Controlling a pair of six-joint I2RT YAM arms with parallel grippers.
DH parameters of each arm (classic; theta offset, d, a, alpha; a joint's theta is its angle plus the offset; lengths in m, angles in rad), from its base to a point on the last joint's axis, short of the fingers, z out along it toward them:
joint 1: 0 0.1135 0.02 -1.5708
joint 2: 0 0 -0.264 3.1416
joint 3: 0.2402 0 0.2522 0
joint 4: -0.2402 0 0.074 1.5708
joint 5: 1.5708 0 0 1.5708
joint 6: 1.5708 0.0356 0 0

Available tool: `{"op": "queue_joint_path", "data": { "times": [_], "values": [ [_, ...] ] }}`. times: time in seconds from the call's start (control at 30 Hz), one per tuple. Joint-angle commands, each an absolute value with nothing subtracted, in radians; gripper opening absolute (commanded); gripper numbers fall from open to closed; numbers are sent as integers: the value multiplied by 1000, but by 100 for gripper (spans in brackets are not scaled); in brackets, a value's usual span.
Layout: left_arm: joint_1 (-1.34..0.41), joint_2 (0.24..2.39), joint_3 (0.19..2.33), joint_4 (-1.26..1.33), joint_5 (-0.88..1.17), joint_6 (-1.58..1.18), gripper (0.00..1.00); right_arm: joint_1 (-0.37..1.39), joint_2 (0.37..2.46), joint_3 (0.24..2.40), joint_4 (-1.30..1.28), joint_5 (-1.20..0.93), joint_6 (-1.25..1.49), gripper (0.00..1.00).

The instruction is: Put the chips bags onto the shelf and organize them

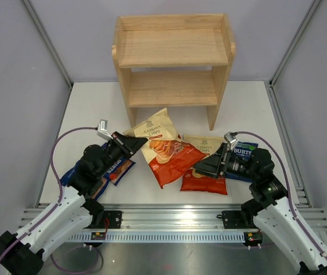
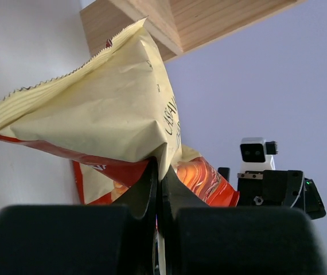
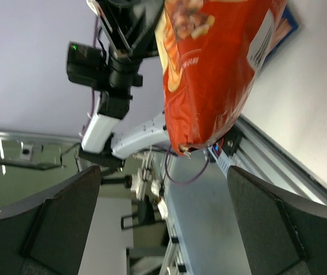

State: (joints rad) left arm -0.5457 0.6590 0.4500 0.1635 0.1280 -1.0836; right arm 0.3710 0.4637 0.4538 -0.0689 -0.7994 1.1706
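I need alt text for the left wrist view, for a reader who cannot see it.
The left gripper is shut on the edge of a cream-and-red Cassava Chips bag. A corner of the wooden shelf shows above, and the right arm at lower right.

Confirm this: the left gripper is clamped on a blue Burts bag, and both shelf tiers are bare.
Wrong: the left gripper is clamped on a cream Cassava Chips bag, per the left wrist view. Both shelf tiers are bare.

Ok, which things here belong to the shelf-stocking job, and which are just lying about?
Job:
shelf
Cassava bag, pinched in the left pincer
second Cassava bag
right Burts bag
left Burts bags

Just there:
mounting rail
purple cables
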Motion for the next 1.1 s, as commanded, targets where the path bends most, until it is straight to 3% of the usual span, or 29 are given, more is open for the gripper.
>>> {"op": "queue_joint_path", "data": {
  "times": [0.0,0.17,0.27,0.57,1.07],
  "values": [
    [-581,655,511,366,41,-1089,0,500,528,509,-12,-659,1078,99],
    [-632,683,523,431,9,-1083,0,780,647,514,112,-487,1028,100],
    [-664,707,525,469,14,-1083,0,859,704,522,196,-394,1005,99],
    [-722,675,466,544,21,-1081,0,862,678,469,279,-180,1015,99],
    [-779,701,315,972,143,-962,0,862,623,403,443,-34,1023,78]
  ]
}}
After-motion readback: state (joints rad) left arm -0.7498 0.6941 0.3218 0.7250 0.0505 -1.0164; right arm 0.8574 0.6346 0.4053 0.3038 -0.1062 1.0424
